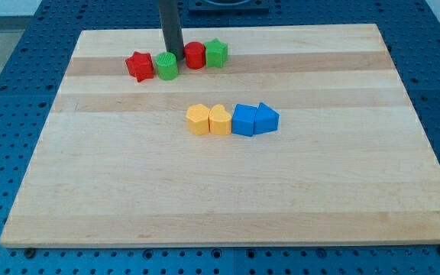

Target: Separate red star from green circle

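The red star (139, 66) lies near the view's top left of the wooden board (228, 198). The green circle (167, 66) sits right beside it on its right, touching or nearly so. My tip (175, 52) comes down from the view's top, just behind the green circle's upper right edge, between it and a red round block (195, 55).
A green star (217, 53) sits right of the red round block. In the board's middle stand a yellow hexagon (198, 120), a yellow heart (220, 120), a blue block (244, 120) and a blue triangular block (266, 118) in a row.
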Motion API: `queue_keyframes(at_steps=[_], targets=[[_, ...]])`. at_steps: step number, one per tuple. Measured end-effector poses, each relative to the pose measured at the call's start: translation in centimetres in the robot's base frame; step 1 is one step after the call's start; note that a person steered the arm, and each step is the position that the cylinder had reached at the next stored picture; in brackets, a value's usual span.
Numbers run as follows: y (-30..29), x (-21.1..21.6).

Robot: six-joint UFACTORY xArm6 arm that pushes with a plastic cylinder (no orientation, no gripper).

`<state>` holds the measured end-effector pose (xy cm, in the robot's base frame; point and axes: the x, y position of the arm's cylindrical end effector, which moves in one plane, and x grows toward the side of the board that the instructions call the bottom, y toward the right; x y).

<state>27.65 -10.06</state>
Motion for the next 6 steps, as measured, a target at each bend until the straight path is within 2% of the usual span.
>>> queue_keyframes(at_steps=[1,3,5,6], targets=[[0.0,0.1],[-1.9,-2.8],[-5.4,-1.4],[-6.8,0.6]])
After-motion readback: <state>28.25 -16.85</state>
